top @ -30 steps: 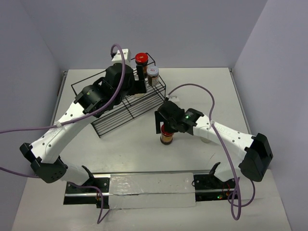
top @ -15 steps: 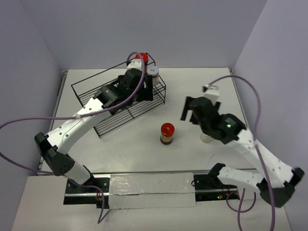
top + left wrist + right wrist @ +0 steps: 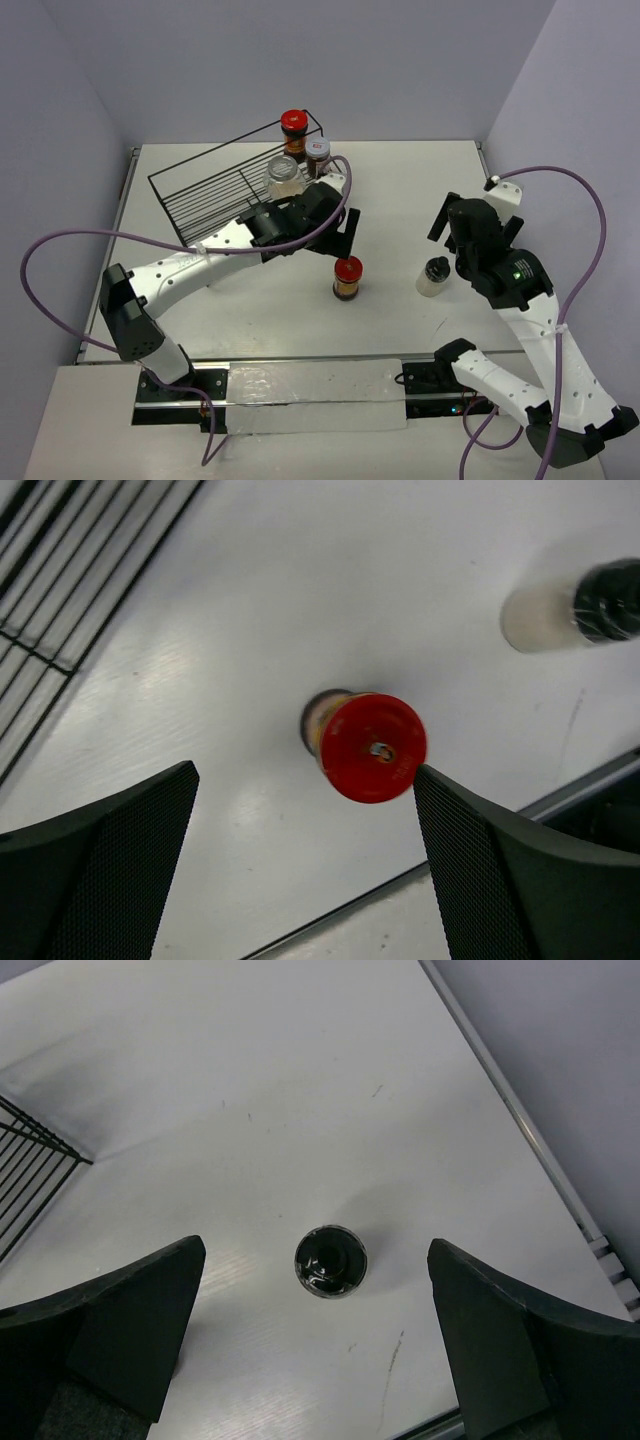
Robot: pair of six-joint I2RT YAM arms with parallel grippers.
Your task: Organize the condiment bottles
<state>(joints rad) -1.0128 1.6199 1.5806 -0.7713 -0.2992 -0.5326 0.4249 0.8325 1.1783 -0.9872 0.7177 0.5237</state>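
Observation:
In the top view a red-lidded jar, a grey-lidded dark jar and a clear pale jar stand at the right end of the black wire rack. A second red-lidded jar stands on the table. My left gripper hovers open just above and behind it. In the left wrist view the left gripper is empty and the jar's lid lies near the right finger. The black-lidded whitish jar stands to the right. My right gripper is open high above it, and in the right wrist view the right gripper frames the jar.
The rack sits at an angle at the back left; its wires show in the left wrist view and the right wrist view. A metal rail with a clear strip runs along the near edge. Walls close the table on three sides.
My left arm left the rack and came over the red-lidded jar on the table; the clear jar now stands in the rack. My right arm moved away from that red-lidded jar and swung right.

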